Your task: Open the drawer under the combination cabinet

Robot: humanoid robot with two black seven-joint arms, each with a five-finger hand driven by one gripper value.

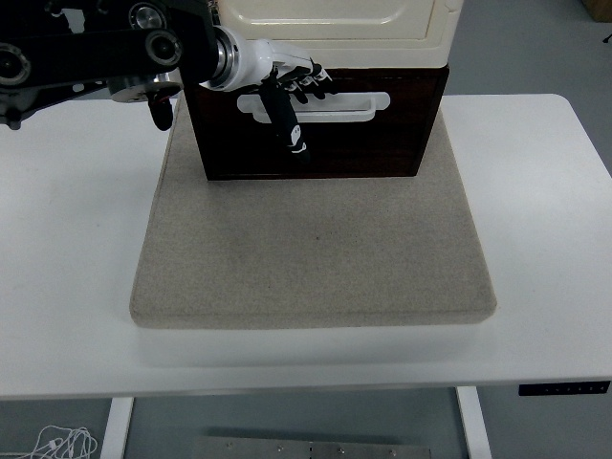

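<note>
The drawer [316, 124] is the dark wooden box under the cream cabinet [335, 21], standing at the far end of the grey mat [306, 249] on the white tabletop [545, 220]; its front looks flush with the cabinet body, so it is judged not yet opened. The white handle [330, 105] is a slotted bar across the drawer front. The left hand [287, 81] is at the left end of this handle: its fingers [311, 81] are open at the top edge of the bar, while one black digit points downward across the drawer front, below the bar. Whether the open fingers reach into the slot cannot be determined from this view. Risk one: if the fingers only rest on the bar's upper edge, a pull toward the near side may slip off the handle. Risk two: the hand is left of the handle's centre, so an off-centre pull may skew the drawer and jam it. Risk three: if the drawer runs stiffly, the whole cabinet may slide forward over the mat instead of opening. The right hand is not in view.
</note>
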